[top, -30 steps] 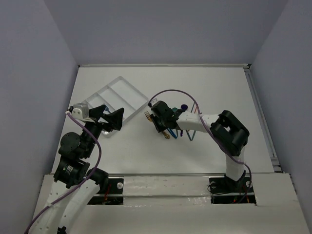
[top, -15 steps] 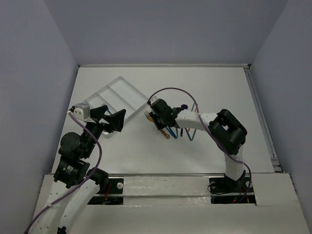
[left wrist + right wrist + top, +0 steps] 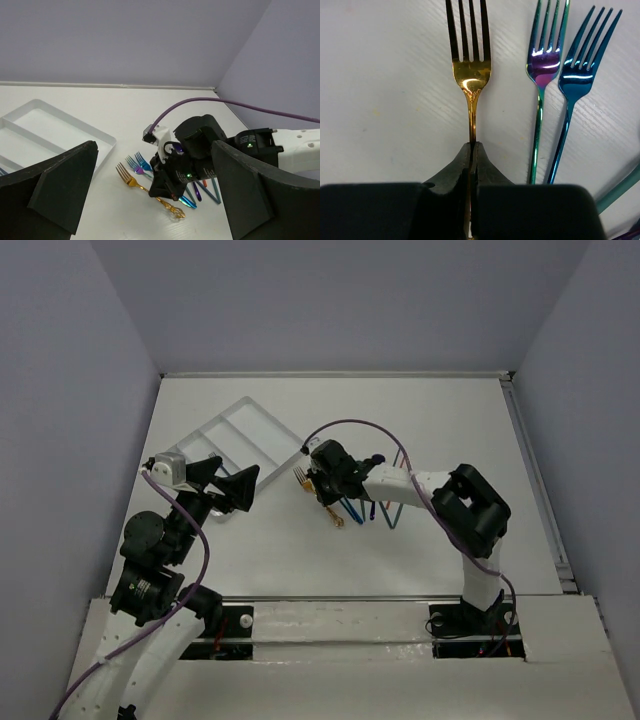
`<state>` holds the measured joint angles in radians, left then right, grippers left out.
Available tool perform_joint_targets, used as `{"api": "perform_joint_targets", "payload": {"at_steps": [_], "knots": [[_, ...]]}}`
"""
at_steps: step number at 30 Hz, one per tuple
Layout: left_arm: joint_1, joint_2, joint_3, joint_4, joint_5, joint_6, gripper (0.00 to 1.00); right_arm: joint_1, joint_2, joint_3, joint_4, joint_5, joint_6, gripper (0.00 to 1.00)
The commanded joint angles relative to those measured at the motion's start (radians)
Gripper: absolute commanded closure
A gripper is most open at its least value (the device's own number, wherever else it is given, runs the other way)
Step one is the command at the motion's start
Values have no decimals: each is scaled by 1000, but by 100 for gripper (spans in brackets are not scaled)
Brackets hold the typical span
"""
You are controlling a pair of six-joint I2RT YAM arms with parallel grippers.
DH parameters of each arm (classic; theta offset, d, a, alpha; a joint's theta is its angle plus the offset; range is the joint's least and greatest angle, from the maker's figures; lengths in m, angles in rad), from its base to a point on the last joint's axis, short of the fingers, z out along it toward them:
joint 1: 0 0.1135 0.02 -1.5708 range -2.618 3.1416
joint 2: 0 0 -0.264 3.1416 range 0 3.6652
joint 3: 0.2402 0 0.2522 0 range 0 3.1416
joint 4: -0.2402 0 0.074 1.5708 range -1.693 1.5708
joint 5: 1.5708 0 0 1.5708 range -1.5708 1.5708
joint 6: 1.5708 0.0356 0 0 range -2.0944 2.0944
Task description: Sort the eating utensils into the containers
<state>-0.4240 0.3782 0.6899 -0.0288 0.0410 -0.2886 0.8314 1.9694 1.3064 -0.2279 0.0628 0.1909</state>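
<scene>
Since a second ago the right hand (image 3: 323, 484) had stayed in about the same spot over the forks, and the left arm had barely changed. In the right wrist view its fingers (image 3: 451, 172) were pinched together on the thin handle of the gold fork (image 3: 470, 75), just below the neck. The tines reached straight out ahead of the fingertips, lying flat on the white surface. Just to that fork's right lay a purple-teal fork (image 3: 543, 65) and a blue fork (image 3: 579, 76), side by side and untouched. The left hand (image 3: 228, 478) hung with its fingers spread wide over the tray's near edge, holding nothing.
</scene>
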Motion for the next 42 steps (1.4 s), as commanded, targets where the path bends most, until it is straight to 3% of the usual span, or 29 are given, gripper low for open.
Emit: {"api": "perform_joint_targets", "payload": {"at_steps": [1, 7, 17, 23, 27, 31, 36, 39, 42], "knots": [[4, 1, 49, 30, 11, 9, 1, 9, -147, 5, 45, -98, 1, 100], [13, 1, 54, 35, 16, 5, 1, 18, -144, 102, 144, -236, 27, 100], [22, -12, 54, 40, 34, 11, 1, 89, 245, 611, 286, -365, 59, 100], [22, -16, 53, 41, 40, 12, 1, 118, 478, 933, 252, -338, 59, 100], [22, -18, 53, 41, 42, 16, 1, 127, 577, 1048, 231, -275, 25, 100], [22, -15, 53, 47, 59, 19, 1, 127, 652, 1128, 190, -270, 15, 100], [22, -7, 42, 87, 193, 25, 1, 127, 660, 1097, 188, -264, 10, 94], [22, -5, 37, 119, 293, 26, 1, 127, 651, 1082, 191, -270, 8, 87], [22, -7, 33, 133, 332, 29, 1, 127, 637, 1073, 193, -270, 4, 72]]}}
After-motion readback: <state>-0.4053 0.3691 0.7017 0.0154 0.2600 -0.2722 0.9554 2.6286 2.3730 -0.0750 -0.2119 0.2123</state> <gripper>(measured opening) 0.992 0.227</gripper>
